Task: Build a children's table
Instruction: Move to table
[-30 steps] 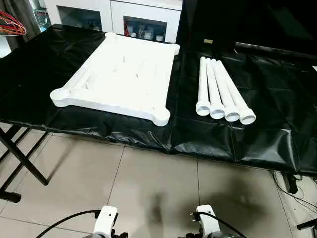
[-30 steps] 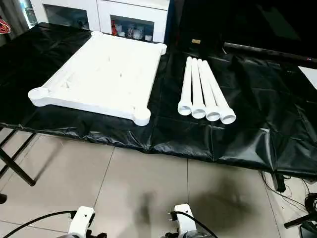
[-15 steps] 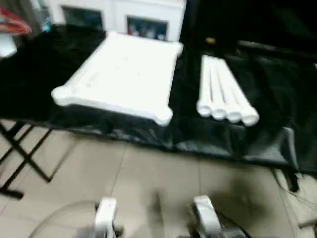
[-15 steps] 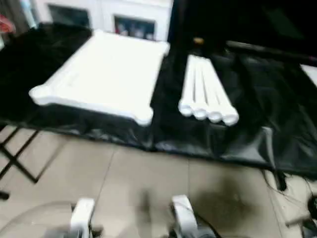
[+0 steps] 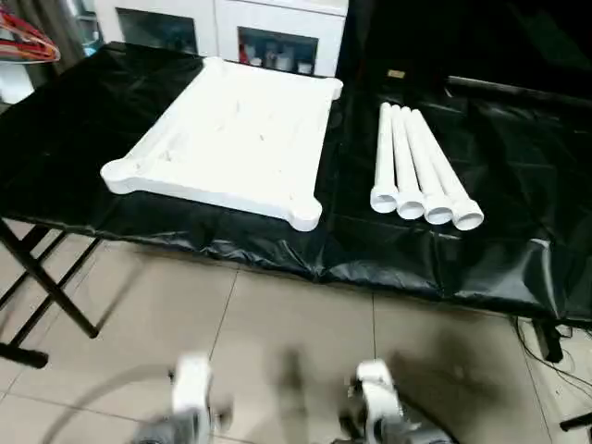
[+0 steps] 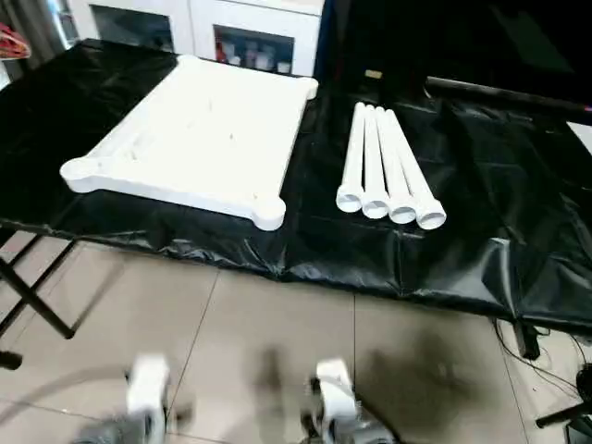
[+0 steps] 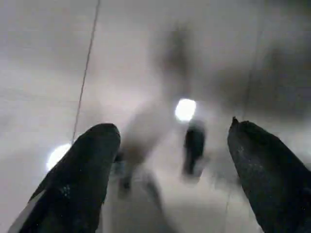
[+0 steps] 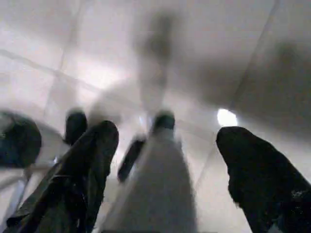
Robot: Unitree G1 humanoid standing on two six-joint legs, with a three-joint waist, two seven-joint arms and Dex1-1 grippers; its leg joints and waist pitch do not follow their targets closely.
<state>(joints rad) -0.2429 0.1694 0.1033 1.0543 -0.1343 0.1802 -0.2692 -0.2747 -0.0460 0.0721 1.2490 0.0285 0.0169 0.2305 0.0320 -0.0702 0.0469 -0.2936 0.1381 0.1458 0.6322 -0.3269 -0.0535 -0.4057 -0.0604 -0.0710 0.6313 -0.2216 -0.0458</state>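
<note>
Black tapered fingers – white wrists, blurred.

Even indoor light fills the room. The white table top is so bright that its ribs nearly wash out, and the black tabletop cover carries soft sheen along its creases. The robot's arms are smeared with motion blur. Beyond the left gripper's dark fingers, the floor is blurred, with round glare spots between them; beyond the right gripper's fingers lies similar blur and another glare spot.
</note>
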